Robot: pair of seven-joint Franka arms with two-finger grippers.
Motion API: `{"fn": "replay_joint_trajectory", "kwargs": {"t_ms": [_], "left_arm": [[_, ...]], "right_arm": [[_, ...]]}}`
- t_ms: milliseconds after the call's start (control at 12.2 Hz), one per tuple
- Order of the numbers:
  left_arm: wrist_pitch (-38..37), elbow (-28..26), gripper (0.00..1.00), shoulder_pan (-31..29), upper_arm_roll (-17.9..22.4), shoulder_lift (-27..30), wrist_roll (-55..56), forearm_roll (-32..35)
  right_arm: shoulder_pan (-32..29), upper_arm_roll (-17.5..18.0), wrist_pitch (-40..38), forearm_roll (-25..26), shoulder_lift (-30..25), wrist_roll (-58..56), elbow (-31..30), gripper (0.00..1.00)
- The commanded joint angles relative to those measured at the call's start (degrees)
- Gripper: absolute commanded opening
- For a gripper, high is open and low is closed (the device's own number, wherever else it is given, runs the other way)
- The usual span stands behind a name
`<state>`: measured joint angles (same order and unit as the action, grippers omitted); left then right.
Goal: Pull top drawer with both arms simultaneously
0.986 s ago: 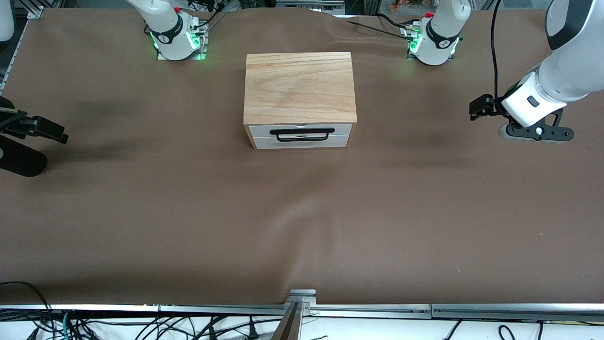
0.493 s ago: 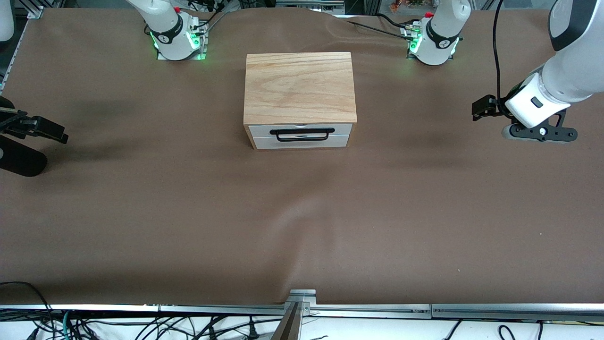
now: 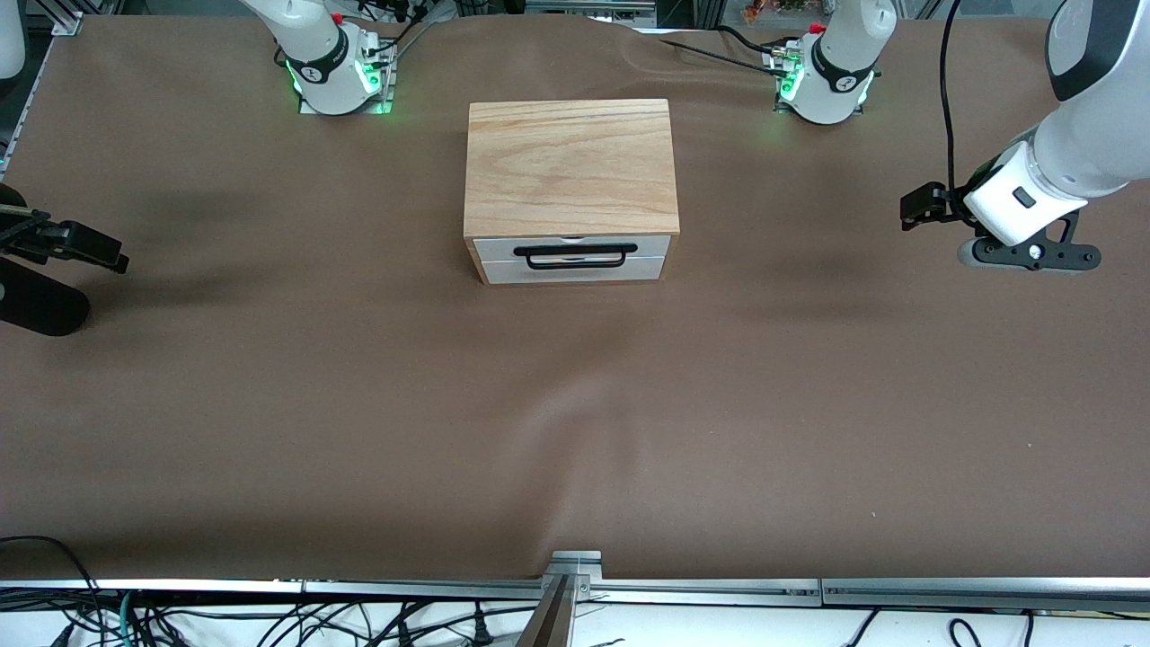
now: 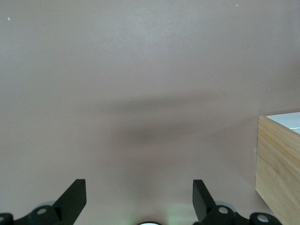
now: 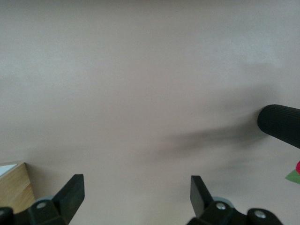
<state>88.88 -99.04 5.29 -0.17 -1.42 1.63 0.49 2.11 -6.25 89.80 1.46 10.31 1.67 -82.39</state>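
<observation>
While the top drawer (image 3: 571, 248) sits shut under the oak cabinet top (image 3: 570, 166), mid-table, both grippers hover well apart from it; left gripper (image 4: 139, 199) and right gripper (image 5: 136, 197) gape empty, apparently awaiting approach.

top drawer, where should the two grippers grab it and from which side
Probably the long black bar handle on the top drawer, one gripper toward each end, coming from in front of the cabinet. The bar stands off the white panel, leaving room for fingers. Both the left gripper and right gripper are open over bare table.
</observation>
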Motion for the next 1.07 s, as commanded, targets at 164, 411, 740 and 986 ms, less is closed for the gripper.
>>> {"fn": "replay_joint_trajectory", "kwargs": {"t_ms": [164, 411, 740, 986], "left_arm": [[3.1, -3.2, 1.00, 0.3, -0.4, -0.4, 2.2, 1.1], [6.4, -6.1, 1.00, 0.4, -0.8, -0.4, 3.4, 0.8], [16.0, -14.6, 1.00, 0.4, -0.9, -0.4, 3.1, -0.3], [21.9, -19.8, 1.00, 0.4, -0.9, -1.5, 3.1, -1.8]], "right_arm": [[-0.8, 0.6, 0.2, 0.5, -0.5, -0.6, -0.4, 1.00], [-0.9, 0.6, 0.1, 0.5, -0.5, -0.7, -0.4, 1.00], [-1.0, 0.6, 0.2, 0.3, -0.5, -0.6, -0.4, 1.00], [0.5, 1.1, 0.8, 0.0, 0.0, 0.8, -0.5, 1.00]]}}
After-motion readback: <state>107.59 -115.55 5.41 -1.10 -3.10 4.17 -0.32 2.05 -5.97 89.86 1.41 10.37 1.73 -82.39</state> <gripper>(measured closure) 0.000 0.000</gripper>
